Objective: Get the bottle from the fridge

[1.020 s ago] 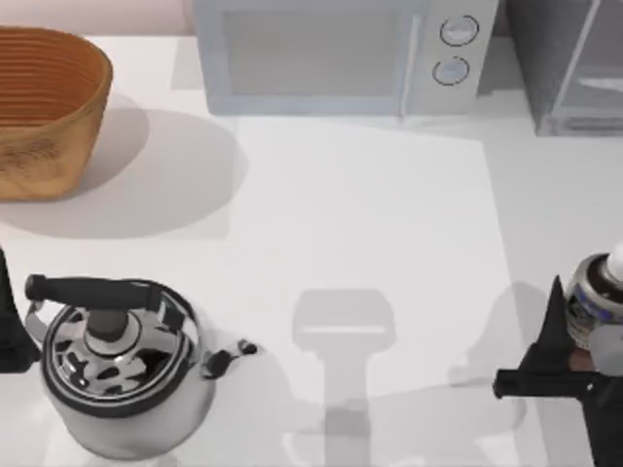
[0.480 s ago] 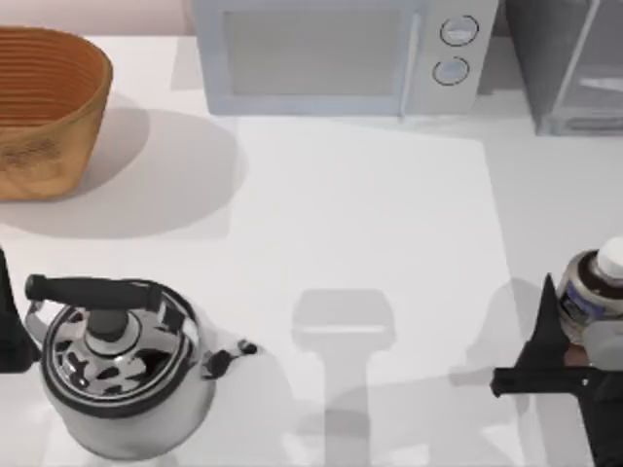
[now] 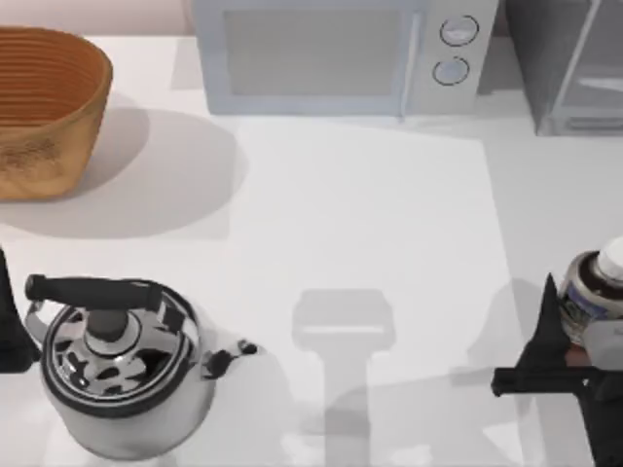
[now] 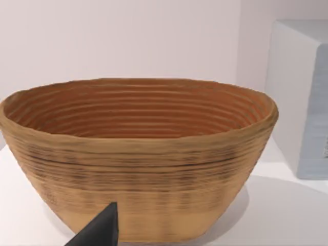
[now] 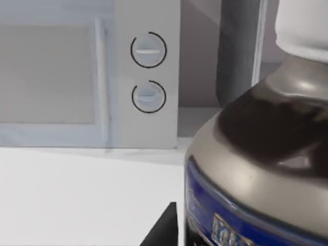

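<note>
Top view: your right gripper (image 3: 584,336) sat at the table's right edge, near side, fingers closed around the bottle (image 3: 594,292). Over the last second the bottle had drifted slightly up and leftward, then barely moved in the final half-second, so the carry looked near its end. The fridge (image 3: 565,63) stood well apart, far right corner, beside the microwave (image 3: 341,58). Kettle (image 3: 122,365) and basket (image 3: 44,107) were unmoved. Your left arm stayed parked at the left edge.

Left wrist view: basket (image 4: 138,154) ahead; finger state, cannot tell.

Right wrist view: bottle (image 5: 256,169) close up, upright in the grip, microwave (image 5: 92,77) and fridge (image 5: 241,51) behind. You'd judge the bottle already out of the fridge.
</note>
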